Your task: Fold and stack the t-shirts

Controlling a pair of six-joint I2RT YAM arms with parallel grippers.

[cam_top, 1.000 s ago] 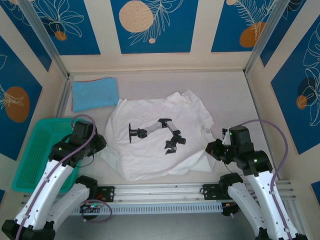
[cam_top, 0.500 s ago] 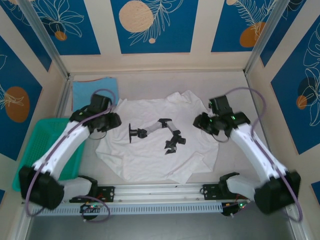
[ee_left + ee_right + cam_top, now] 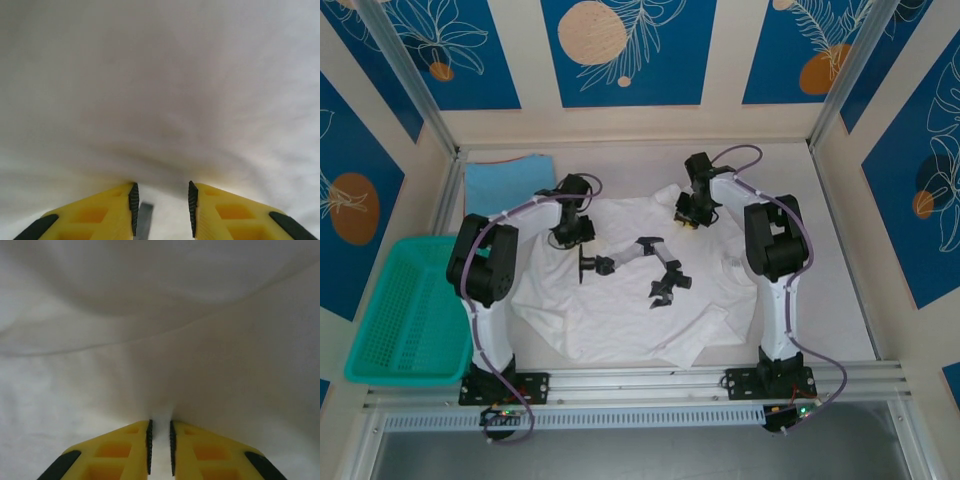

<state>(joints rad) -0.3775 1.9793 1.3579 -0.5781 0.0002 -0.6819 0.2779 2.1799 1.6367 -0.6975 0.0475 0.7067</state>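
Note:
A white t-shirt (image 3: 620, 300) with a black print lies spread and rumpled in the middle of the table. A light-blue t-shirt (image 3: 505, 185) lies folded at the back left. Both arms reach out to the white shirt's far edge. My left gripper (image 3: 572, 232) is at the far left shoulder; its jaws (image 3: 161, 187) stand a little apart with flat white cloth (image 3: 160, 90) and a bit of the black print showing between them. At the far right, near the collar, my right gripper (image 3: 690, 215) has its jaws (image 3: 160, 422) nearly together, pinching white cloth (image 3: 200, 340).
A teal mesh basket (image 3: 380, 340) stands at the near left beside the left arm's base. Metal frame posts and walls close in the table at the back and sides. Bare table shows to the right of the shirt.
Both arms have swung from the shirt's near corners out to its far edge. The shirt's near edge has shifted and creased.

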